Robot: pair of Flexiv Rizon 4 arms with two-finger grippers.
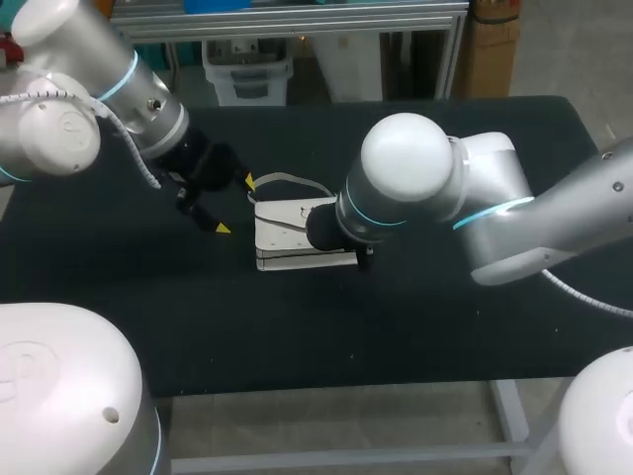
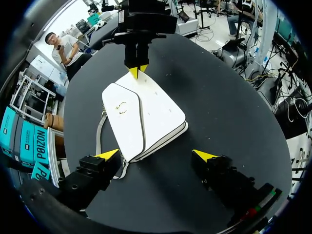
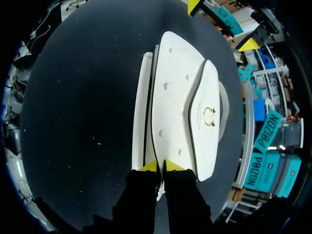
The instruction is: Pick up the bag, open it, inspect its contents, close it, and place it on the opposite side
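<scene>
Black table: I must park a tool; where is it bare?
Bare: black tabletop between white flap handbag and near edge; also the far right corner. Crowded: the middle, right gripper pinching the handbag, open left gripper beside it.

One bag [image 1: 297, 233], one bench [image 1: 445, 327]. Two arms (left arm [image 1: 109, 89] from 10 o'clock, right arm [image 1: 495, 208] from 3 o'clock), two tools: left tool [image 1: 235, 205], right tool [image 3: 161, 166]. Four yellow tips [image 2: 108, 155].
</scene>
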